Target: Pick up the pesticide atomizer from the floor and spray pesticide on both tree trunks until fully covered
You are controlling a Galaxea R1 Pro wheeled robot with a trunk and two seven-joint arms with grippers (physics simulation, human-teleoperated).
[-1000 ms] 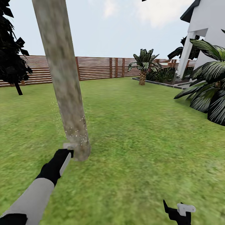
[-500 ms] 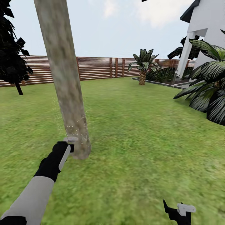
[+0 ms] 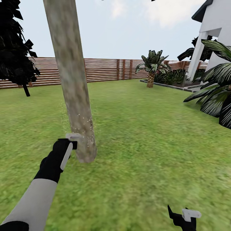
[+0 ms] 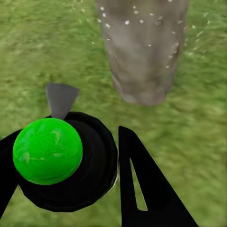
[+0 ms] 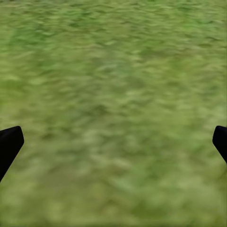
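While my left pincer (image 3: 73,141) stays clamped on pesticide atomizer (image 4: 66,163), pesticide (image 3: 86,123) specks dot tree trunk (image 3: 72,83) base at 12 o'clock. Upper trunk unsprayed, second tree pending. Right pincer (image 5: 113,142) wide open, empty, over grass (image 3: 144,144).

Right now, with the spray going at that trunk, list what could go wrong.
1. The white specks of pesticide sit low on the tree trunk; its upper part looks bare, so coverage may end up partial.
2. The left pincer, shut on the pesticide atomizer, is very close to the trunk's base and could bump it.
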